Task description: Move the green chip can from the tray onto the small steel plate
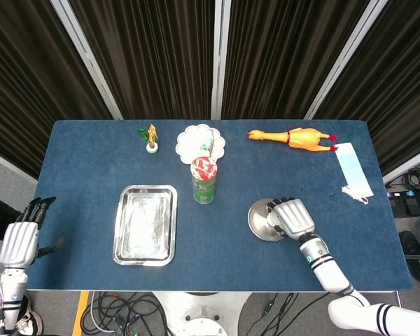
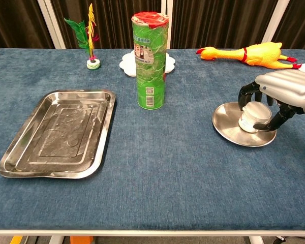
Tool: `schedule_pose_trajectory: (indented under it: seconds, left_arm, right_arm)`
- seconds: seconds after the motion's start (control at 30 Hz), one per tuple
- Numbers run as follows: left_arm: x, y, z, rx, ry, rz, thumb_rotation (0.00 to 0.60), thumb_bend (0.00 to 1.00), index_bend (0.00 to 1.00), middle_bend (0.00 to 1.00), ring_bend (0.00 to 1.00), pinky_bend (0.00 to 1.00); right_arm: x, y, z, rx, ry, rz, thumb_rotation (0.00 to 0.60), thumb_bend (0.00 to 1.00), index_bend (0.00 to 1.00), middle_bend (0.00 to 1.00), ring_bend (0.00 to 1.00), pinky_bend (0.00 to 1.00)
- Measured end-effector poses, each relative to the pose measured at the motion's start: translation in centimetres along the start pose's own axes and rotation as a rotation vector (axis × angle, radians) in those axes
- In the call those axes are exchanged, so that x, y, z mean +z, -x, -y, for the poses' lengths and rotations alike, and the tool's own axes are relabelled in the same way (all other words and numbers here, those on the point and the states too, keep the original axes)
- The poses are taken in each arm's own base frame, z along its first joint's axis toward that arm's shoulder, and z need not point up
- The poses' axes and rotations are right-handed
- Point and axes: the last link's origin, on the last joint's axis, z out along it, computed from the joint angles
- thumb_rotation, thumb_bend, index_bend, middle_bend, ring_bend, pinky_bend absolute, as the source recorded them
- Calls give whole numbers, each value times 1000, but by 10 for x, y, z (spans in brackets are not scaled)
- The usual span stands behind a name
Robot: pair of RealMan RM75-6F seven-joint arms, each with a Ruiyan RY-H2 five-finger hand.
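My right hand [image 2: 279, 96] curls down over the small white lidded cup [image 2: 255, 116] sitting on the small round steel plate [image 2: 229, 126], fingers [image 2: 247, 92] on the far side and thumb on the near side; whether I am truly gripping the cup or only caging it, I cannot tell from either view. My left hand [image 1: 19, 239] hangs off the near left edge of the blue cloth-covered surface [image 2: 157, 168], fingers extended and holding nothing.

To the near left, the rectangular steel tray [image 2: 21, 163] lies bare. Farther back, the tall green chip can with the red top [image 2: 151, 61] stands upright on the cloth between tray and plate, well apart from both.

The risks, as I judge them: the plate is shallow and loose on the cloth, so a squeeze that pushes sideways could skid it or tip the cup onto its rim. If the cup stays put, the plate stays occupied. The can itself is tall and narrow; a brush from my forearm could topple it and send it rolling.

Beyond it sit a scalloped white dish [image 1: 201, 142], a small feathered shuttlecock toy [image 2: 90, 31], a yellow rubber chicken [image 2: 245, 53] and a pale blue face mask [image 1: 352, 170].
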Motion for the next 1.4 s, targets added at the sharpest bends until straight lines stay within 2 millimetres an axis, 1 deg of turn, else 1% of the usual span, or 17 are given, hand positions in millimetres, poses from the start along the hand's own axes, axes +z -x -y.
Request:
schedule_pose_trajectory:
  seconds: [0.03, 0.1, 0.17, 0.4, 0.5, 0.6, 0.63, 0.77, 0.93, 1.13, 1.23, 1.3, 1.4]
  left_arm:
    - [0, 0, 0, -1, -2, -1, 600, 173, 120, 147, 81, 300]
    - [0, 0, 1, -4, -4, -3, 600, 173, 120, 147, 81, 300]
    - [-1, -1, 1, -8, -6, -5, 600, 173, 120, 147, 81, 300]
    - [-3, -2, 6, -23, -21, -4, 600, 173, 119, 147, 81, 300]
    - [-5, -5, 9, -20, -29, -16, 600, 174, 120, 147, 81, 300]
    - [-8, -8, 13, -13, -37, -28, 600, 173, 120, 147, 81, 300]
    - [-9, -9, 14, -10, -41, -31, 600, 173, 120, 147, 81, 300]
    - [-13, -12, 20, 2, -58, -39, 600, 174, 120, 147, 81, 300]
    - [-16, -13, 27, 10, -73, -36, 600, 174, 120, 147, 81, 299]
    - [-19, -11, 31, 9, -83, -32, 600, 174, 120, 147, 81, 299]
    - [-19, -10, 32, 9, -86, -34, 600, 174, 120, 147, 81, 299]
    - [-20, -10, 33, 7, -88, -34, 600, 174, 120, 147, 81, 299]
    - [-20, -10, 35, 3, -93, -34, 600, 174, 120, 147, 81, 299]
  right_arm:
    - [0, 0, 0, 1, 1, 0, 600, 249, 501, 426, 409, 509]
    - [0, 0, 0, 4, 3, 0, 600, 258, 511, 427, 416, 576]
    - [0, -1, 2, 11, -1, -5, 600, 262, 521, 431, 426, 608]
    - [-2, -14, 11, 23, -38, -43, 600, 275, 554, 441, 442, 624]
    - [-4, -23, 20, 27, -71, -61, 600, 275, 561, 442, 442, 624]
    - [-6, -34, 35, 27, -125, -85, 600, 275, 562, 443, 442, 623]
    - [-7, -38, 43, 25, -152, -94, 600, 275, 563, 443, 442, 624]
    - [-1, -47, 71, 3, -240, -101, 600, 274, 563, 444, 442, 623]
    - [11, -41, 111, -7, -336, -69, 600, 275, 564, 444, 442, 624]
    - [24, -30, 149, -17, -416, -24, 600, 275, 558, 444, 442, 622]
    - [31, -26, 161, -26, -437, -13, 600, 274, 494, 437, 441, 604]
    - [33, -24, 166, -33, -443, -6, 600, 268, 451, 429, 424, 581]
    - [36, -23, 171, -48, -453, 11, 600, 240, 338, 361, 321, 493]
